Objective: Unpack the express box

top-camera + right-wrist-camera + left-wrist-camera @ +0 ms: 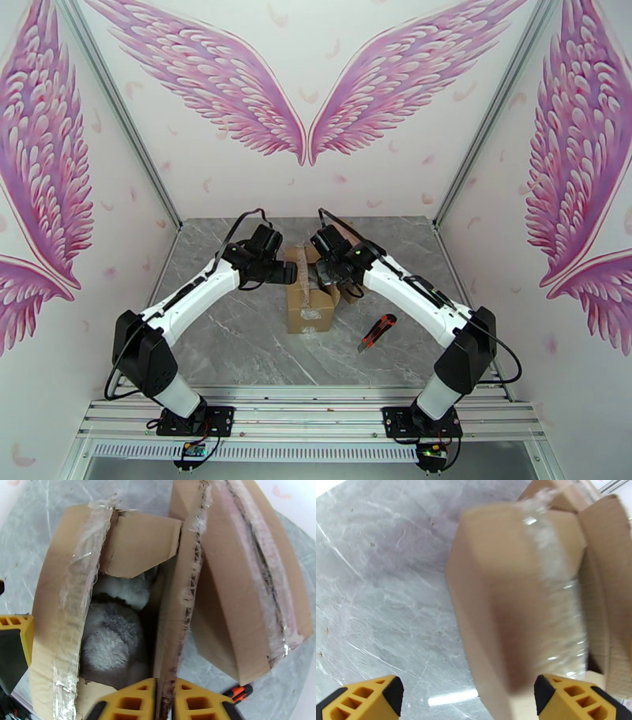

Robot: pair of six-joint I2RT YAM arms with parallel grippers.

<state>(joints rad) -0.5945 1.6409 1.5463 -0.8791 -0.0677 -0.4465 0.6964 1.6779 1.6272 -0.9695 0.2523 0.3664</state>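
The brown cardboard express box (306,298) sits mid-table with its taped top flaps parted. Inside lies a white fluffy item (112,638). My right gripper (164,702) is shut on the corrugated edge of the box's right flap (179,610), its yellow fingers (201,705) pressed to either side of it. My left gripper (468,697) is open wide at the box's left side (505,610), its right finger (572,697) close against the cardboard. From above, the left gripper (286,272) and the right gripper (328,274) flank the box top.
A red and black box cutter (378,331) lies on the grey marble table (229,339) to the right of the box, and its orange tip (239,693) shows by the right fingers. Walls close in the table at left, right and back.
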